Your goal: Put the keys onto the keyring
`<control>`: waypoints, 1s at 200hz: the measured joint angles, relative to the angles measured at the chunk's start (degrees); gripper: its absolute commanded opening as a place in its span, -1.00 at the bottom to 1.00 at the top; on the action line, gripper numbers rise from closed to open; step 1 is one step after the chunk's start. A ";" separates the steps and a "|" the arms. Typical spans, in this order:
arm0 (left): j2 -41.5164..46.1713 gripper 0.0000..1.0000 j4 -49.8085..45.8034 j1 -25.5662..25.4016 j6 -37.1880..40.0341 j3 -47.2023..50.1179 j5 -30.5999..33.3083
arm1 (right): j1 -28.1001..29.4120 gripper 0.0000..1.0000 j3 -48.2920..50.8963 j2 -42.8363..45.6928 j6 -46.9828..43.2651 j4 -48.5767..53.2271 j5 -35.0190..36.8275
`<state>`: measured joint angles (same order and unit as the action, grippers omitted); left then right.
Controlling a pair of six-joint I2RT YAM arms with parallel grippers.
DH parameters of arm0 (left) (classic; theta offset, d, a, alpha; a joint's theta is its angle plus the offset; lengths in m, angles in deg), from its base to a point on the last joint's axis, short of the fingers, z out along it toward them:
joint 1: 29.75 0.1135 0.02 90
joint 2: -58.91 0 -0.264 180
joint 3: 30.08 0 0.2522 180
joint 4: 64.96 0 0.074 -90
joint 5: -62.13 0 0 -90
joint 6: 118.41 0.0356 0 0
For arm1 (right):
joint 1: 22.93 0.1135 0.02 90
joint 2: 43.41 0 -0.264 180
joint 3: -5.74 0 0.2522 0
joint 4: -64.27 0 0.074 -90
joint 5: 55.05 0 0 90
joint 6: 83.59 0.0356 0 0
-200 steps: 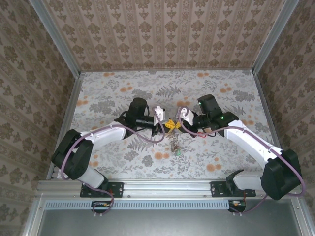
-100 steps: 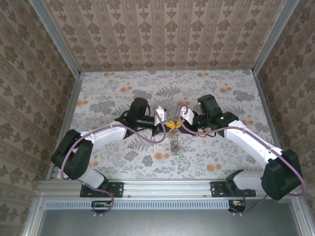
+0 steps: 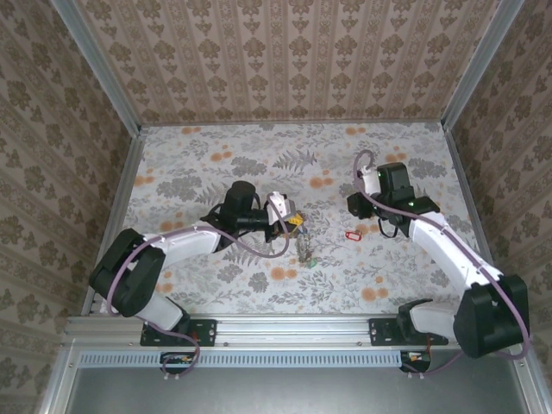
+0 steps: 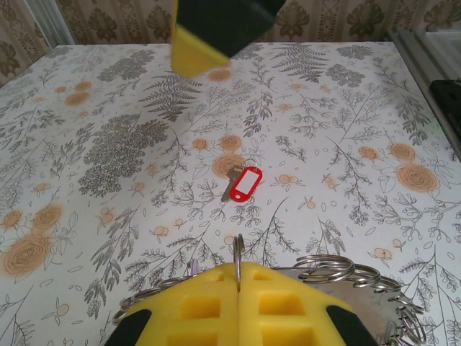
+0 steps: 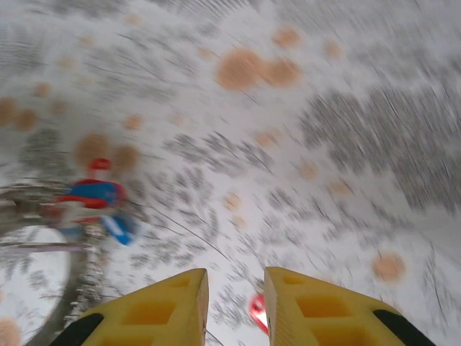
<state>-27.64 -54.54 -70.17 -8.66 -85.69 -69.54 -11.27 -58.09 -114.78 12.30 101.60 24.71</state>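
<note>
Seen from above, my left arm lies low and stretched toward the middle of the counter. Its elbow is near the front rail and my left gripper points to 3 o'clock. The keys sit in a bunch at its 5 o'clock. My right arm is bent back, the forearm running toward 11 o'clock. My right gripper is well apart from the left one. A single red key lies on the counter between them, near the right gripper's 6 o'clock.

My left wrist camera adds what the overhead view cannot resolve. My yellow pads are pressed together on the keyring, a thin wire pinched edge-on. Small silver rings fan out at 4 o'clock. The red key lies flat ahead at 12 o'clock.

My right wrist camera is smeared with blur. It does show my right gripper with its fingers a narrow gap apart, gripping nothing, and the red key on the counter showing through that gap. Blurred red and blue key heads sit at 9 o'clock.
</note>
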 measured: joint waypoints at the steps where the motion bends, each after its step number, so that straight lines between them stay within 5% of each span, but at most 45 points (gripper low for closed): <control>1: 0.02 -1.00 0.00 0.00 -0.02 0.00 0.00 | -0.09 -0.40 0.00 -0.11 0.20 0.09 0.09; 79: 0.57 -1.00 2.08 0.00 -0.46 1.09 -0.50 | -1.86 -0.33 0.20 -16.41 11.19 8.63 6.40; 200: 0.79 -1.00 2.80 1.60 -1.40 1.86 -1.16 | -4.28 -0.50 0.96 -19.87 19.65 5.79 1.40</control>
<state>-26.85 -51.74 -68.58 -10.06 -83.83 -70.70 -15.56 -57.13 -134.65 31.95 107.39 26.11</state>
